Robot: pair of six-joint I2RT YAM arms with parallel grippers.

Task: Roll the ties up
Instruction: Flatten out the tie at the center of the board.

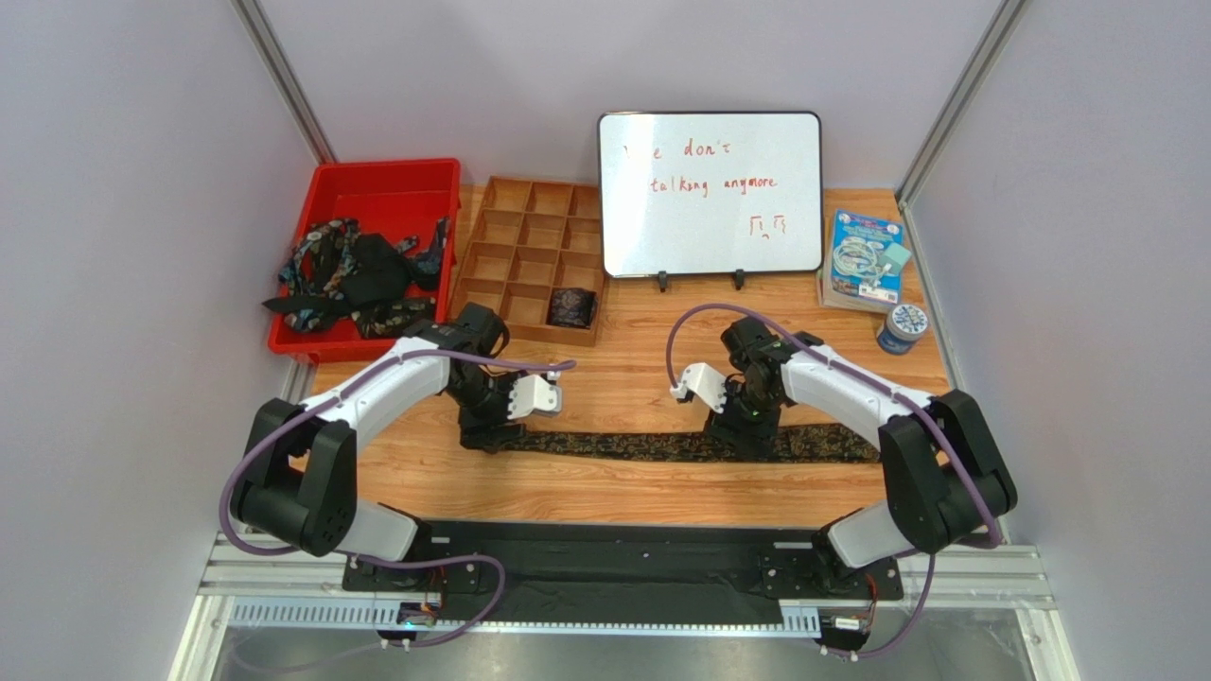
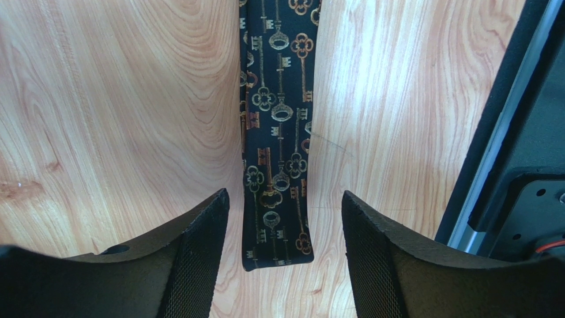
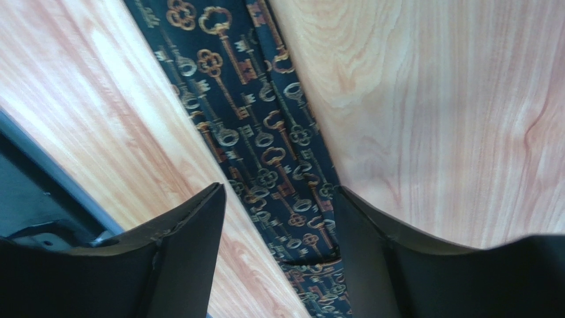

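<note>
In front of the wooden compartment tray [image 1: 529,256], a key-patterned tie [image 1: 668,444] lies flat on the surface [image 1: 626,383] — left pincer [image 2: 285,199] open astride its end, right pincer [image 3: 278,192] open astride its length, neither gripping. Beside the tray, more ties [image 1: 348,277] fill a red bin [image 1: 384,178] — one rolled coil [image 1: 572,307] sits inside the tray.

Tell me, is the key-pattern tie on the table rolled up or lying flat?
Lying flat, unrolled. The tie stretches as one long strip across the table, and its end lies flat on the wood.
</note>
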